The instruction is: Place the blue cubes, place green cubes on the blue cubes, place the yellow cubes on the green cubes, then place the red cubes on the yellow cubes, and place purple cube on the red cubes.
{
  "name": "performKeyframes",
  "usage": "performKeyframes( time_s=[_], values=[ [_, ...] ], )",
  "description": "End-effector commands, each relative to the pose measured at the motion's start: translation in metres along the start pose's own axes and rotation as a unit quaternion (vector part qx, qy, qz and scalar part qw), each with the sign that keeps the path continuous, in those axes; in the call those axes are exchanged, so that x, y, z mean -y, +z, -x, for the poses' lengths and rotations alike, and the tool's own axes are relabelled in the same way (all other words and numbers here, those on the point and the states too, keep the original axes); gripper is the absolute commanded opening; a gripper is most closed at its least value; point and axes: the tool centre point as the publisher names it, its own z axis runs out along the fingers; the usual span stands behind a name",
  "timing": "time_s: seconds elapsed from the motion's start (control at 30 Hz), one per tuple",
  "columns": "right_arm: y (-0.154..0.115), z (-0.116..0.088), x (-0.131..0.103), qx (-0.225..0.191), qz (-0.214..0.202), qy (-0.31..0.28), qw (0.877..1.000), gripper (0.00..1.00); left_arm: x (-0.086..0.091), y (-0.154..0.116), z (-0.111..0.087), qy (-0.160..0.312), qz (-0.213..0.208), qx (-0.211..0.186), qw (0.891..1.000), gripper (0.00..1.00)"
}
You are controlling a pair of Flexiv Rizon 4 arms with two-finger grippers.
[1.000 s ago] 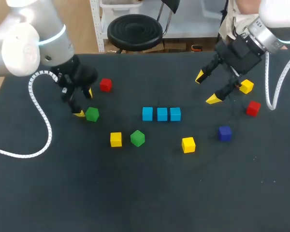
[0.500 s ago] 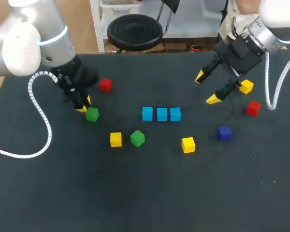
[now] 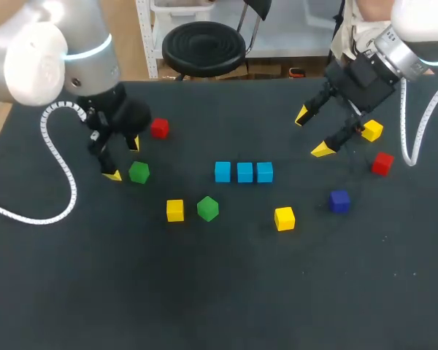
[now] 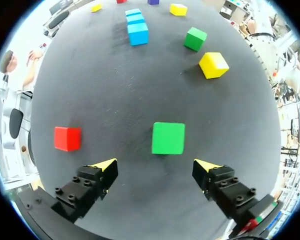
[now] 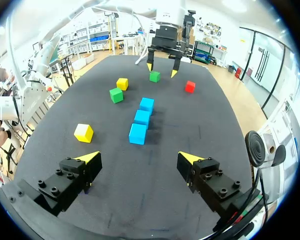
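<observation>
Dark table (image 3: 219,292); left end effector (image 3: 123,159) gapes just beside green cube (image 3: 139,173).

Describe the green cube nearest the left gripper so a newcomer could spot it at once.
From the row of blue cubes mid-table, look toward the left arm. The green cube lies just ahead of the open left gripper; the other green cube sits beside a yellow cube.
</observation>
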Motion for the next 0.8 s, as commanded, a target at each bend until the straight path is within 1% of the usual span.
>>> performKeyframes(
  time_s=[0.03,0.17,0.3,0.43,0.63,0.67,0.7,0.73,0.77,0.8],
  values=[
    [0.000,0.000,0.000,0.001,0.000,0.000,1.000,1.00,0.005,0.004,0.003,-0.001,-0.001,-0.002,1.000,1.00],
    [0.000,0.000,0.000,0.001,0.000,0.000,1.000,1.00,0.005,0.007,0.011,0.004,-0.006,-0.001,1.000,1.00],
    [0.000,0.000,0.000,0.001,0.000,0.000,1.000,1.00,0.001,0.011,0.016,0.006,-0.006,-0.001,1.000,1.00],
    [0.000,0.000,0.000,0.001,0.000,0.000,1.000,1.00,-0.006,0.012,0.014,-0.001,-0.005,-0.004,1.000,1.00],
    [0.000,0.000,0.000,0.001,0.000,0.000,1.000,1.00,-0.007,0.010,0.011,-0.005,-0.002,-0.006,1.000,1.00],
    [0.000,0.000,0.000,0.001,0.000,0.000,1.000,1.00,-0.007,0.010,0.010,-0.006,-0.002,-0.006,1.000,0.93],
    [0.000,0.000,0.000,0.001,0.000,0.000,1.000,1.00,-0.006,0.010,0.010,-0.007,-0.002,-0.006,1.000,0.76],
    [0.000,0.000,0.000,0.001,0.000,0.000,1.000,1.00,-0.006,0.011,0.009,-0.008,-0.003,-0.006,1.000,0.48],
    [0.000,0.000,0.000,0.001,0.000,0.000,1.000,1.00,-0.005,0.011,0.009,-0.008,-0.003,-0.006,1.000,0.45],
    [0.000,0.000,0.000,0.001,0.000,0.000,1.000,1.00,-0.004,0.012,0.009,-0.008,-0.003,-0.006,1.000,0.39]
  ],
)
